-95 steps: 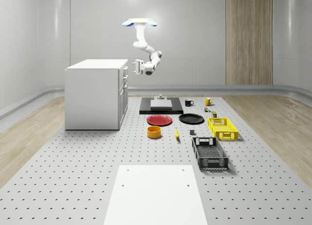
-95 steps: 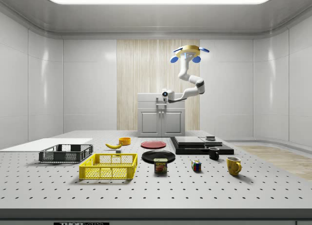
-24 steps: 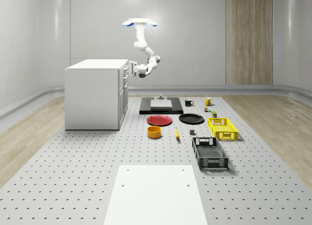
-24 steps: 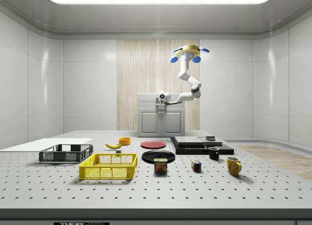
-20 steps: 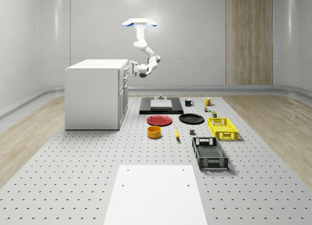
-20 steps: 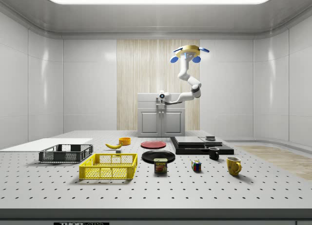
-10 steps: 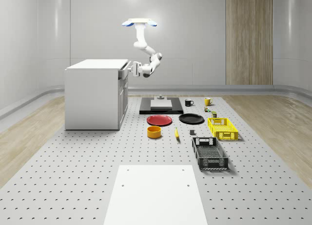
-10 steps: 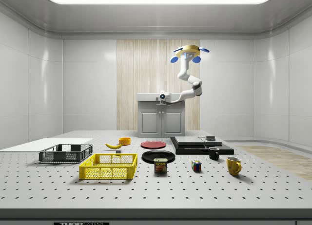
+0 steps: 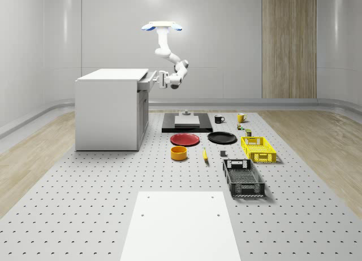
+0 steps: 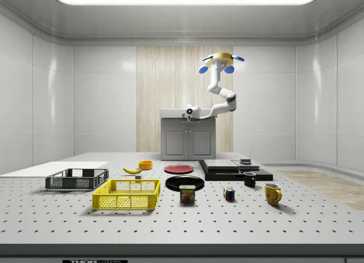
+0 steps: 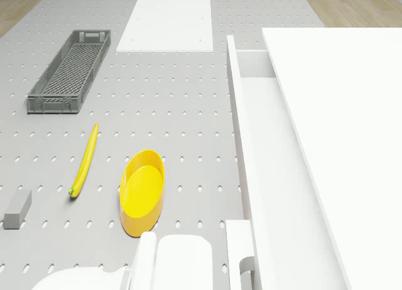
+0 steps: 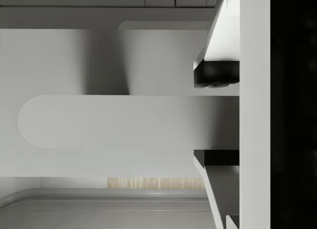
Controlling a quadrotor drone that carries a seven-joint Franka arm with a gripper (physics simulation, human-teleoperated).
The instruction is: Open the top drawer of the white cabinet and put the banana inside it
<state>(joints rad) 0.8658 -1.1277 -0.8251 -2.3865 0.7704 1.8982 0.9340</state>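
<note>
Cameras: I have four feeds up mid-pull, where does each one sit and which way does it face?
Whole-scene view: high off the robot, looking down the table at the white cabinet, hovering drone and gripper.
Side view: at table level, facing the cabinet's front; drone, arm, gripper at the top drawer.
Drone view: on the drone, looking down into the part-open drawer; arm link visible.
Wrist view: along the gripper at the drawer handle; fingertips straddle it.
Shared: the banana shows in the drone and side views.
</note>
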